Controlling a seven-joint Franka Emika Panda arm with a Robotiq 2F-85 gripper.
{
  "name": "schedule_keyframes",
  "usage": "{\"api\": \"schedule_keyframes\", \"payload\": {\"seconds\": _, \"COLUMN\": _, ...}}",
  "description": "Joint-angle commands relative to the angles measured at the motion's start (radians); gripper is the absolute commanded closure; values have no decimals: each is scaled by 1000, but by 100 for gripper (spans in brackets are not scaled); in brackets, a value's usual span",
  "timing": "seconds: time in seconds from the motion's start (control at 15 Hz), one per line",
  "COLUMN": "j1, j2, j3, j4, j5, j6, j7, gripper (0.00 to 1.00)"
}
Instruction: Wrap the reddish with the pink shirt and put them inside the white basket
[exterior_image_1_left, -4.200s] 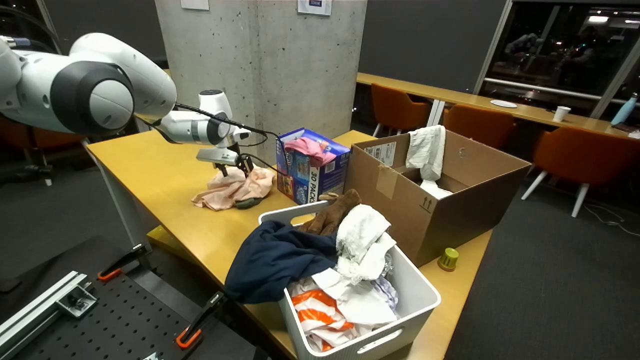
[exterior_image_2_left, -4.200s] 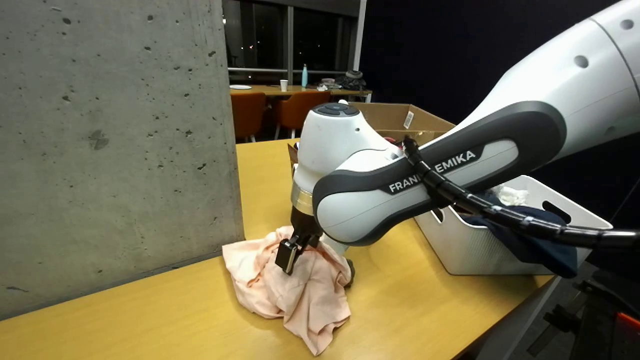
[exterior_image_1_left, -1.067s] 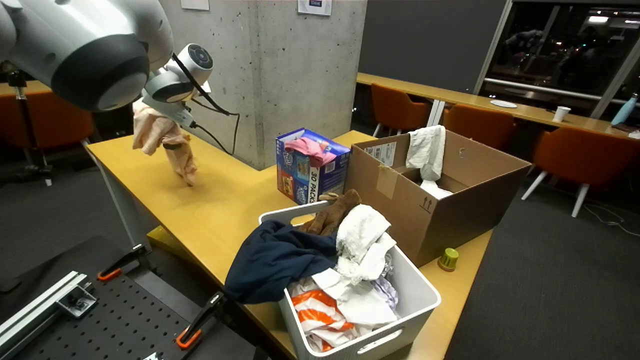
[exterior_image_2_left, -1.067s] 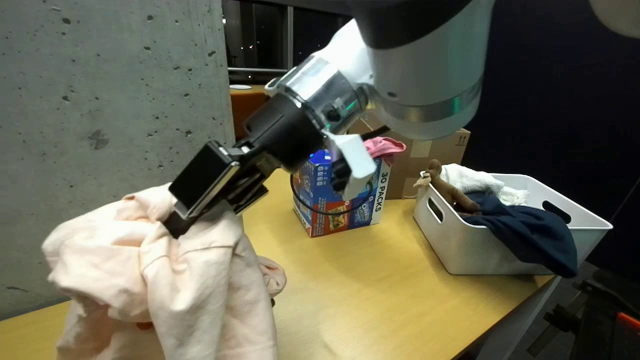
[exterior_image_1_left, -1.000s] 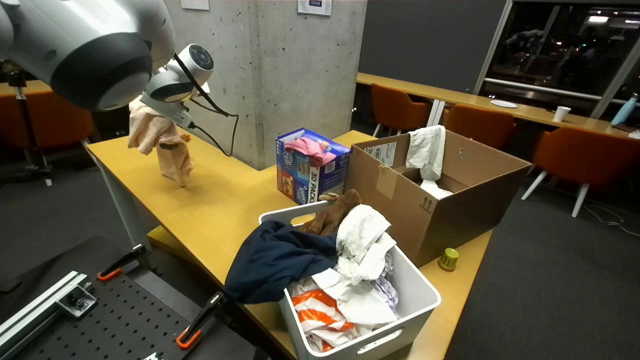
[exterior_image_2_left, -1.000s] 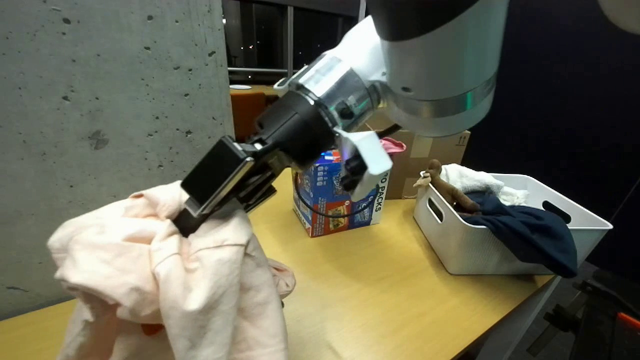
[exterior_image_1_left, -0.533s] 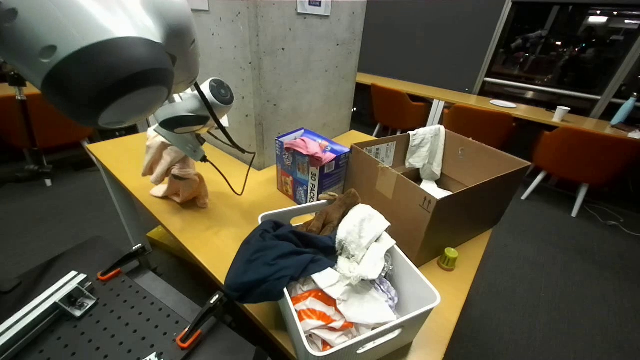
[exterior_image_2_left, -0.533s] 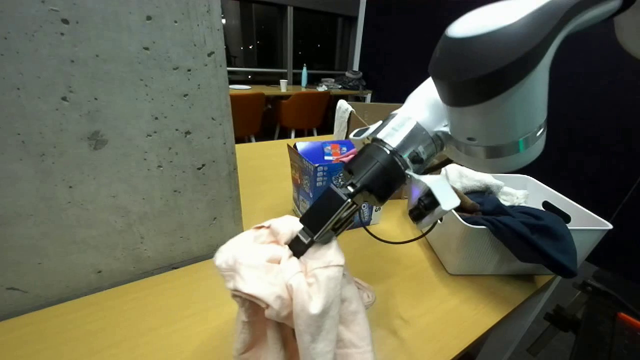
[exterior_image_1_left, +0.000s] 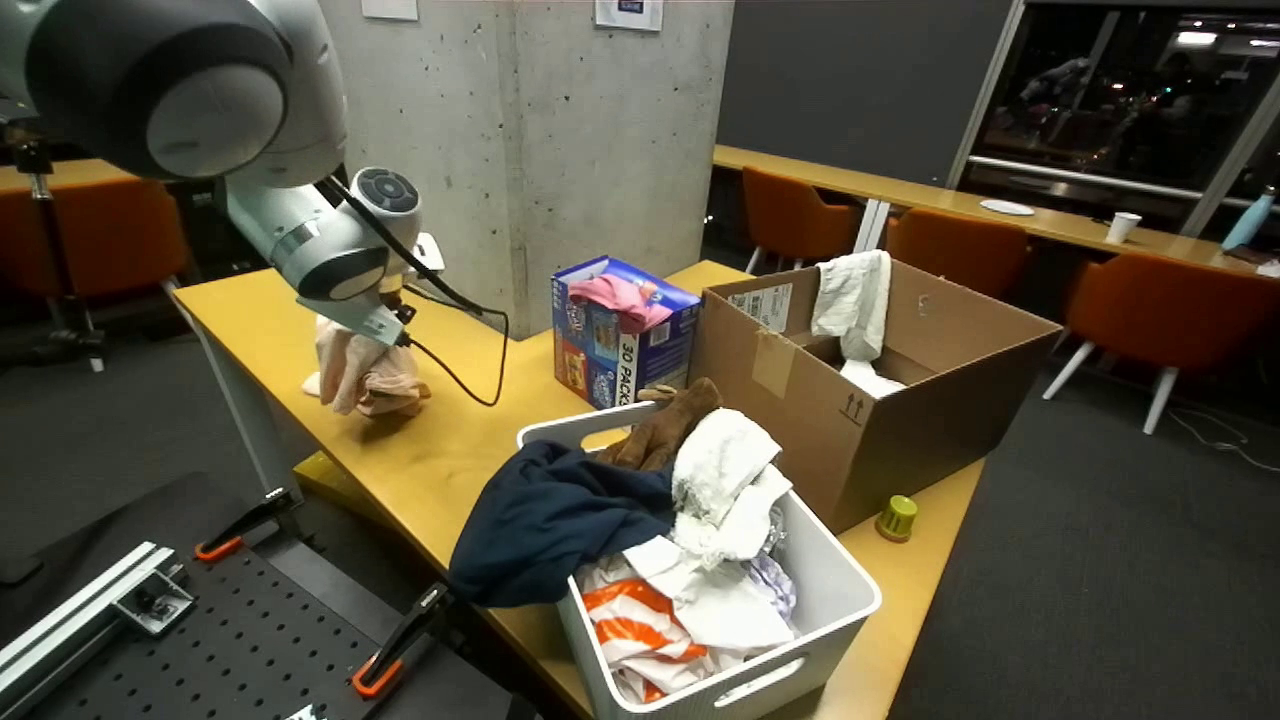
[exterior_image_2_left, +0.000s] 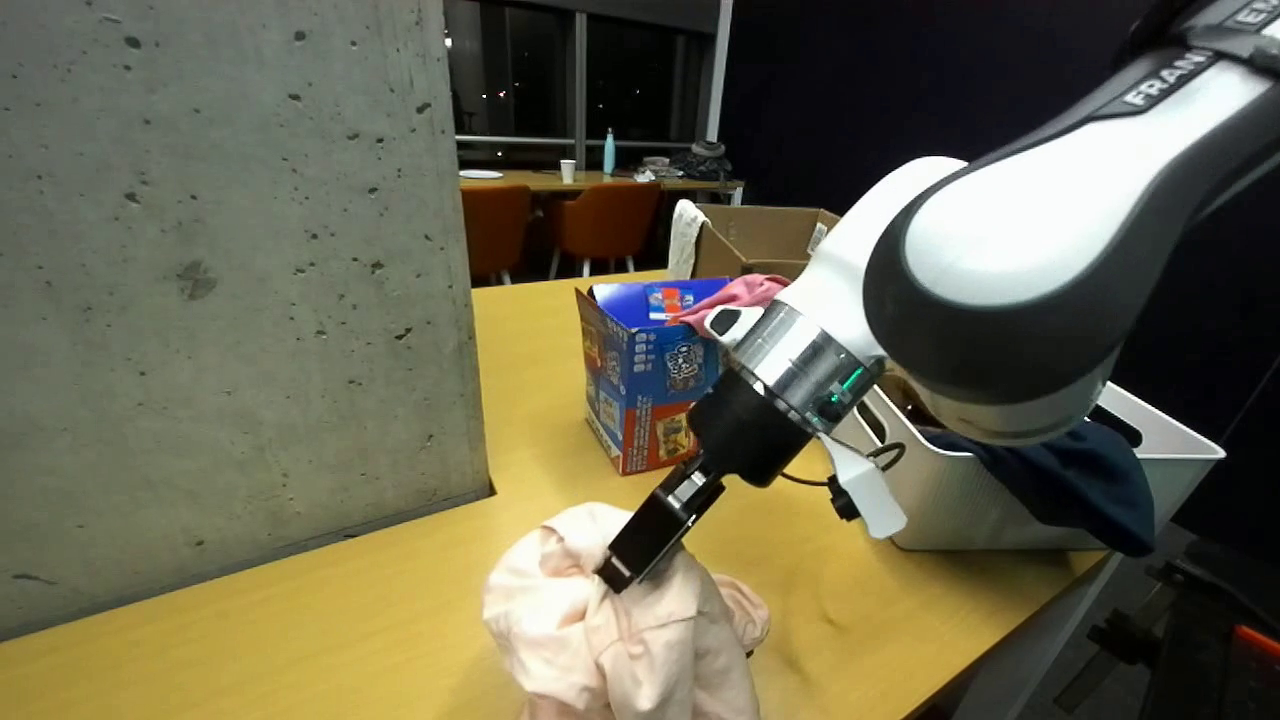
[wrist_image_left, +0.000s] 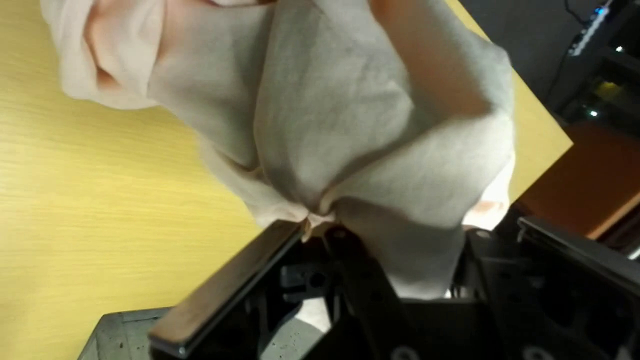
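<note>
1. Your black two-finger gripper (exterior_image_2_left: 622, 574) pinches a bunched fold of the pale-pink woven shirt (exterior_image_2_left: 620, 640) between its jaws; soft, loose creases spread beneath them.
2. That high, central hold probably lets the fabric drape bag-like around the reddish item, which you cannot see; presumably it sits in the folds below the jaws.
3. Well apart from the jaws stands the ribbed white plastic basket (exterior_image_2_left: 960, 515), limp navy cloth (exterior_image_2_left: 1080, 480) draped over its rim.
</note>
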Motion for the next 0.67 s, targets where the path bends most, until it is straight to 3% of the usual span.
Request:
{"api": "schedule_keyframes", "payload": {"seconds": 0.0, "j1": 212, "j2": -129, "j3": -206, "j4": -6, "j5": -67, "j6": 42, "j7": 151, "gripper": 94}}
{"api": "schedule_keyframes", "payload": {"seconds": 0.33, "j1": 494, "j2": -115, "j3": -505, "j4": 98, "j5": -135, "j6": 80, "j7": 278, "gripper": 94}}
{"api": "schedule_keyframes", "payload": {"seconds": 0.6, "j1": 662, "j2": -56, "j3": -697, "j4": 176, "j5": -174, "j6": 97, "j7": 382, "gripper": 94}}
